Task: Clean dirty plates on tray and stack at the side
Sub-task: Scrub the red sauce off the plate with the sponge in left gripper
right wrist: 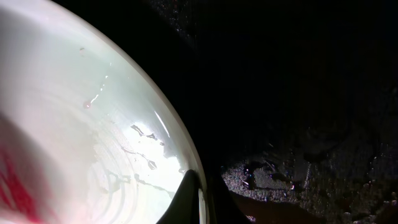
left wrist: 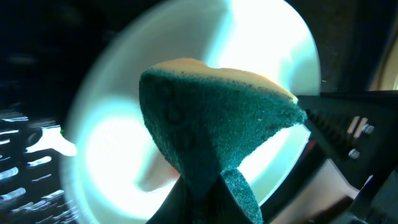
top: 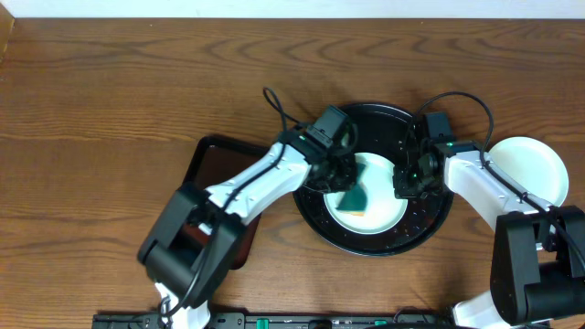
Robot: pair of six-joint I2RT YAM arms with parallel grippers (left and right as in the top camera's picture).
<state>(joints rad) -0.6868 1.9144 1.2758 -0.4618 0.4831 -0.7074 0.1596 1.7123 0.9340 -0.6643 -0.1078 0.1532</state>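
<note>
The left claw (top: 345, 185) is clamped on a green-faced sponge (top: 353, 197) held over a pale mint plate (top: 386, 208). The right claw (top: 409, 179) pinches that plate's right rim, and a red smear (right wrist: 13, 186) shows on the plate. The plate lies in the round black tray (top: 366, 245). Another pale plate (top: 530, 164) sits on the wood table (top: 137, 82) just right of the tray, and a maroon rectangular tray (top: 208, 164) lies to its left.

white arms (top: 251, 178) with black joints, looping black cables (top: 274, 105), green lights (top: 450, 143).
</note>
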